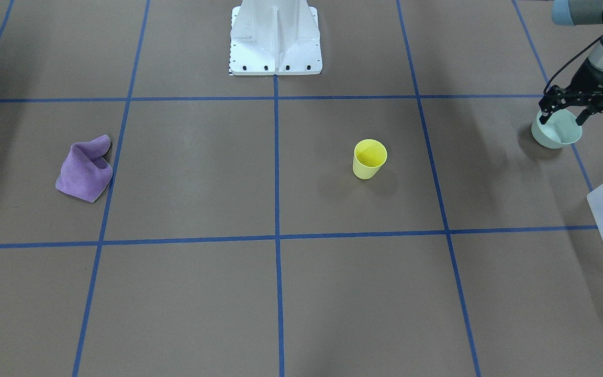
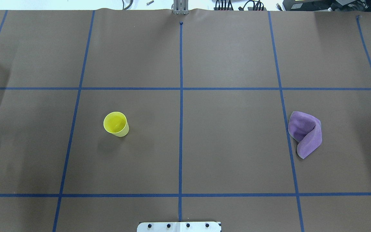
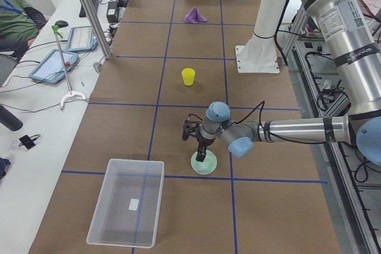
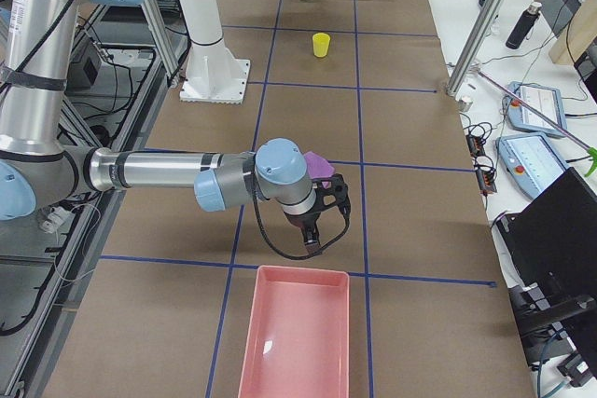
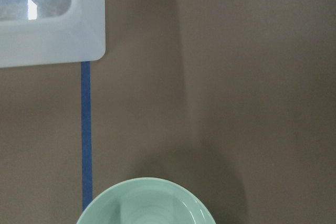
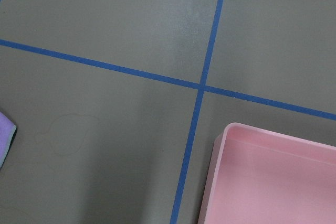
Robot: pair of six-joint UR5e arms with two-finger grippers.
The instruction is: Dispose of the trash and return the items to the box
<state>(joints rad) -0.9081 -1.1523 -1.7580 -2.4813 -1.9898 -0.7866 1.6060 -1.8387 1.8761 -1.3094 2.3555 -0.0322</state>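
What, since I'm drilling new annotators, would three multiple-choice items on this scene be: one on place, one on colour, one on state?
1. The purple cloth lies:
A) in the pink bin
B) on the table, on the robot's right half
C) in the white bin

2. The bowl is:
A) red
B) black
C) mint green

3. The yellow cup is:
A) upright, mouth up
B) tipped on its side
C) upside down

Answers:
1 B: it rests crumpled on the brown surface, right of the centre line in the overhead view.
2 C: its pale green shows in the front-facing and left views.
3 A: its open mouth faces up in the overhead view.
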